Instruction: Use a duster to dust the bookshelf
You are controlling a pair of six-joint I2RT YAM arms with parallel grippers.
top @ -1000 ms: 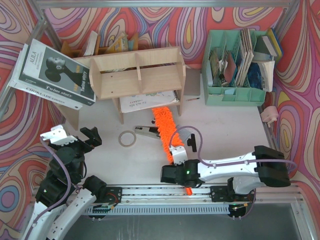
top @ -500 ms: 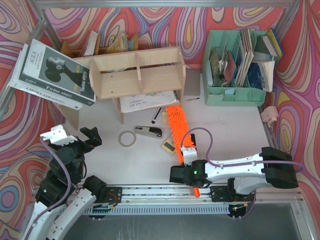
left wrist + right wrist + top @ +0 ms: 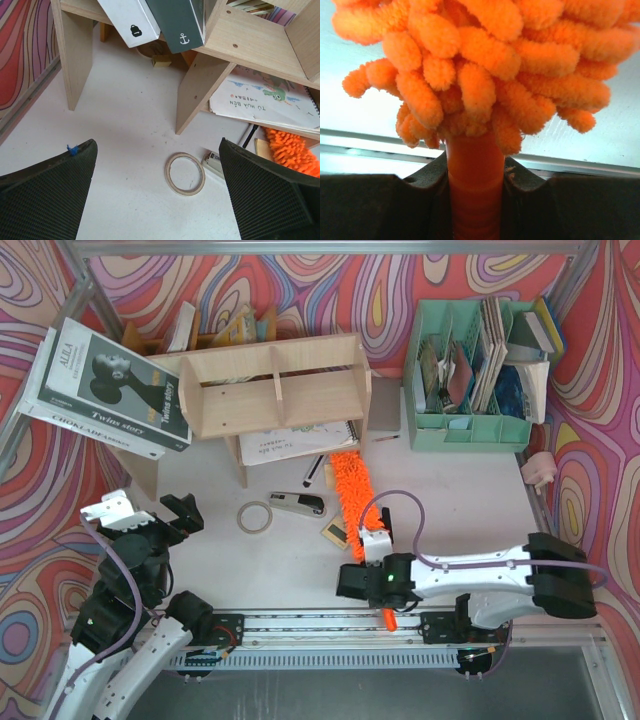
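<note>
We start with the white table (image 3: 470,500), which carries everything else. The bookshelf (image 3: 270,390), a two-tier plywood unit with vertical dividers and side legs, stands at the far centre-left. Several large books (image 3: 110,385) lean against its left end. A mint-green organiser (image 3: 465,432), packed with books and papers, stands well apart at the far right. The right arm reaches in from the near right, low over the table. Its right gripper (image 3: 376,565) is clamped on the duster (image 3: 352,485). In the right wrist view we see both fingers (image 3: 420,200) pressed against the orange handle, just below the fluffy head. The duster runs diagonally from the near rail toward the shelf. Its fluffy tip is at the front of the shelf's right end, beside the right leg. The tip meets the corner of a spiral notebook (image 3: 290,447) that lies under the lower tier. We cannot tell whether the head touches the table. The left arm is folded at the near left. Its left gripper (image 3: 157,145) hangs above the table with the jaws spread wide and nothing between them. A stapler (image 3: 298,503) lies on the table in front of the shelf, just left of the duster head. A tape ring (image 3: 168,175) lies flat near the stapler, on its left. A pen (image 3: 314,470) lies between the notebook and the stapler. A small card (image 3: 335,531) lies just beside the duster.
</note>
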